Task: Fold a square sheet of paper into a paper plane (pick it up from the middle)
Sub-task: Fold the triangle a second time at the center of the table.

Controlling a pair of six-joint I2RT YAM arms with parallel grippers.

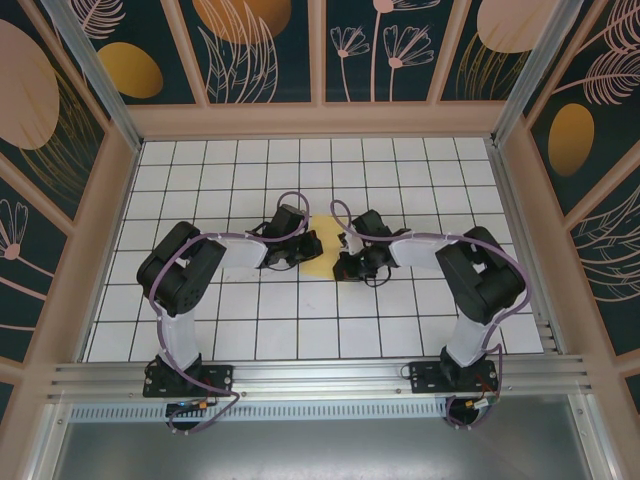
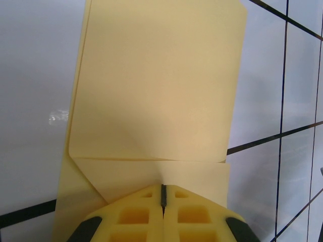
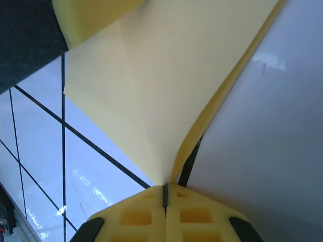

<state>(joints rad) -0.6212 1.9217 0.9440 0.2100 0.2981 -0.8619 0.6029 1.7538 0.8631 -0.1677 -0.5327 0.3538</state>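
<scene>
**Both arms clamped on a part-folded sheet**

Your left fingers [image 2: 162, 193] were closed tight on the near edge of the sheet of paper [image 2: 156, 85], just below a folded flap. The yellow sheet sat between the two arms at the middle of the tiled surface [image 1: 300, 165]. Your right fingers [image 3: 164, 191] were pinched on a doubled corner. If the arms pulled apart or twisted unevenly, the thin paper could tear or crease off-line. A loose pinch could let the fold spring open.
</scene>
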